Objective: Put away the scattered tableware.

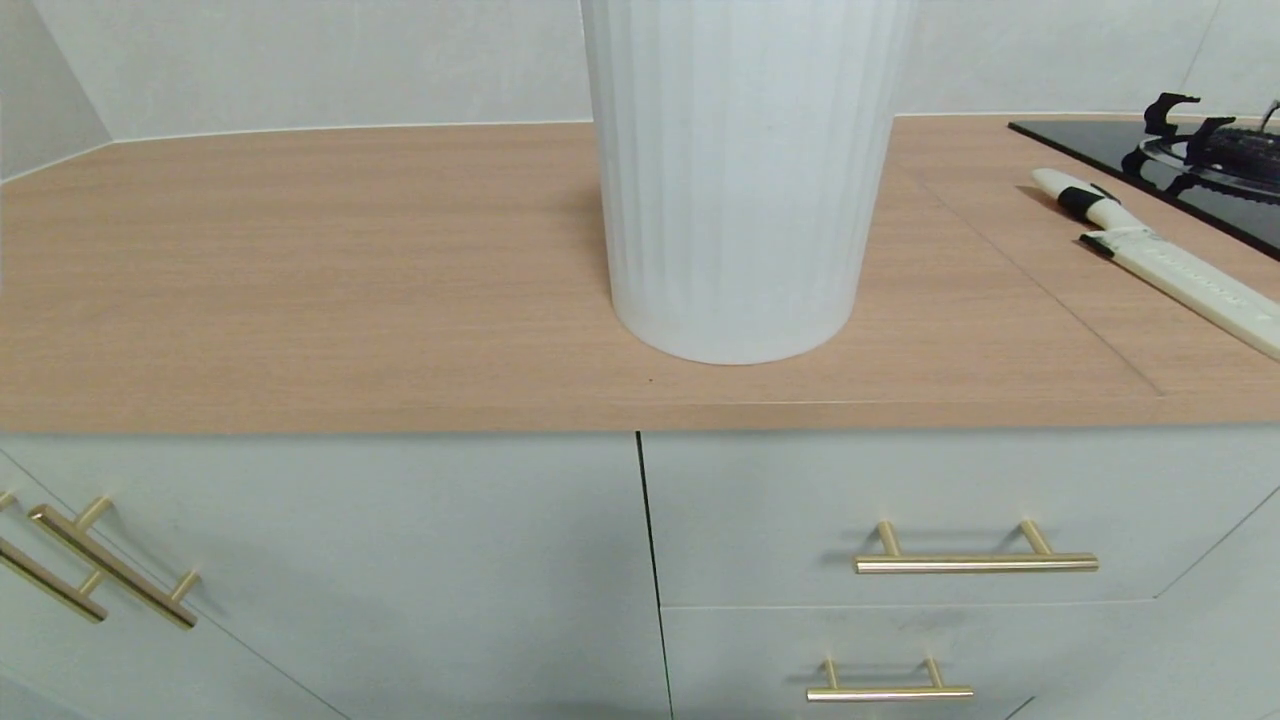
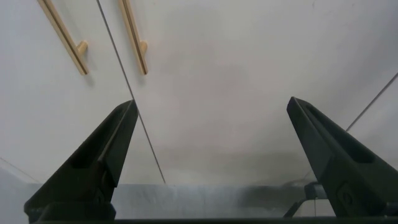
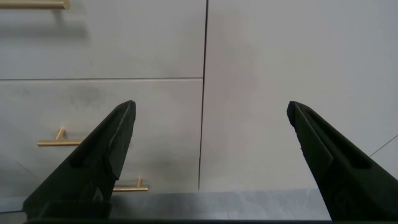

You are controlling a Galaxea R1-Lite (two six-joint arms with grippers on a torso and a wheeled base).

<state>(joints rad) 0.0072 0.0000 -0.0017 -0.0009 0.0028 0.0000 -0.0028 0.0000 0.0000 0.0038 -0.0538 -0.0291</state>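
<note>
A tall white ribbed container stands on the wooden countertop near its front edge, its top cut off by the view. A white knife with a black band on its handle lies on the counter at the right. My left gripper is open, facing the pale cabinet doors below the counter with nothing between its fingers. My right gripper is also open and empty, facing the drawer fronts.
A black cooktop with a burner grate sits at the far right of the counter. Below the counter are pale cabinet doors and drawers with brass bar handles. A tiled wall backs the counter.
</note>
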